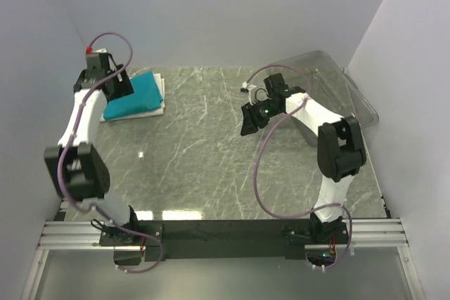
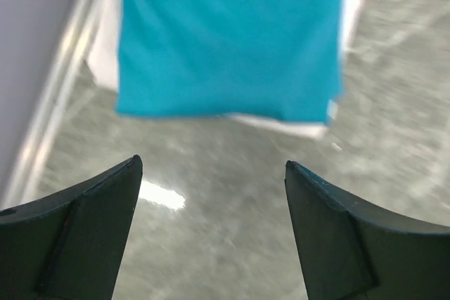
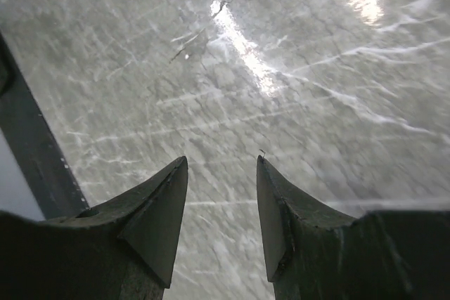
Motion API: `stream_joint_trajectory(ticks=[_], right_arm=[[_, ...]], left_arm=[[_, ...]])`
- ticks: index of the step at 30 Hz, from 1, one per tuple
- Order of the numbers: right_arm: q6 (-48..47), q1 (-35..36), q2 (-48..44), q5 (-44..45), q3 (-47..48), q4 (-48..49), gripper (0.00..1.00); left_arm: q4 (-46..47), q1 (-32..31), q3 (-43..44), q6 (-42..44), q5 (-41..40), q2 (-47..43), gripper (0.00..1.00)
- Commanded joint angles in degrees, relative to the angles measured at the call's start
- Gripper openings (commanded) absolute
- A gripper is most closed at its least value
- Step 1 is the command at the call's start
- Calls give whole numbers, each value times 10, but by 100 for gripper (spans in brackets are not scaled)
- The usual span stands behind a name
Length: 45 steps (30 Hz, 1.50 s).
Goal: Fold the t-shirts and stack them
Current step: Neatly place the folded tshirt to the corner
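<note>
A folded teal-blue t-shirt (image 1: pixel 137 94) lies on top of a folded white t-shirt (image 1: pixel 162 105) at the far left of the marble table. In the left wrist view the teal-blue t-shirt (image 2: pixel 228 40) fills the top, with the white t-shirt's edge (image 2: pixel 299 126) showing under it. My left gripper (image 1: pixel 118 89) hovers at the stack's left near edge; it is open and empty (image 2: pixel 211 168), with bare table between its fingers. My right gripper (image 1: pixel 251 121) is over the table's middle right, open and empty (image 3: pixel 221 163).
A clear plastic tray (image 1: pixel 358 96) leans at the back right corner, behind the right arm. White walls close in the left, back and right sides. A black rail (image 1: pixel 232 228) runs along the near edge by the arm bases.
</note>
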Motion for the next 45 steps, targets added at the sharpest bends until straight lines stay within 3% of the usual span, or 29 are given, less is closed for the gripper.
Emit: stream_joint_trajectory(ticks=[1, 5, 9, 13, 16, 19, 24, 31, 45], right_arm=[[-30, -5, -72, 46, -8, 18, 51], [-36, -7, -123, 91, -15, 25, 51], [-36, -11, -187, 145, -17, 27, 51], [-7, -24, -280, 225, -40, 70, 55], [29, -51, -331, 245, -61, 93, 74], [58, -75, -358, 250, -78, 99, 85], [121, -144, -394, 236, -114, 106, 88], [170, -152, -466, 381, -153, 134, 91], [172, -154, -501, 373, -205, 136, 90]], left_arm=[[50, 15, -81, -72, 101, -93, 87], [112, 15, -173, -134, 232, -168, 86], [129, 15, -213, -152, 293, -236, 88], [119, 14, -283, -131, 250, -327, 91], [109, 14, -314, -121, 170, -431, 98], [101, 4, -346, -120, 108, -518, 99], [80, -5, -369, -126, 138, -552, 99], [40, -13, -378, -117, 143, -586, 99], [27, -13, -377, -123, 142, -601, 99]])
